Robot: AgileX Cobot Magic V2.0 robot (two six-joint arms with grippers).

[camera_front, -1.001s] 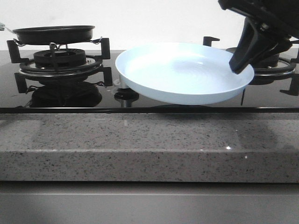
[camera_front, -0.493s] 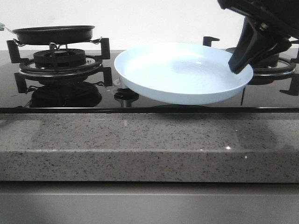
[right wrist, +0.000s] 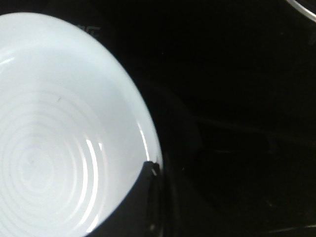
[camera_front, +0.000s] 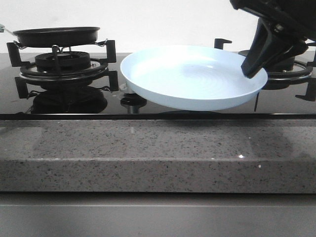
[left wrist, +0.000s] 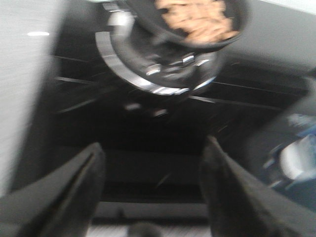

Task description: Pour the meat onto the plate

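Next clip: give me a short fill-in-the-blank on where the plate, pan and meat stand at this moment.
1. The right gripper holds the plate by its ____.
2. The meat lies in the black ____.
3. The plate's inside is ____ of meat.
4. The left gripper is ____, holding nothing.

Missing words: rim; pan; empty; open

the plate [camera_front: 192, 79], pinched at its rim by the right tool [camera_front: 253, 66], has stayed in place.
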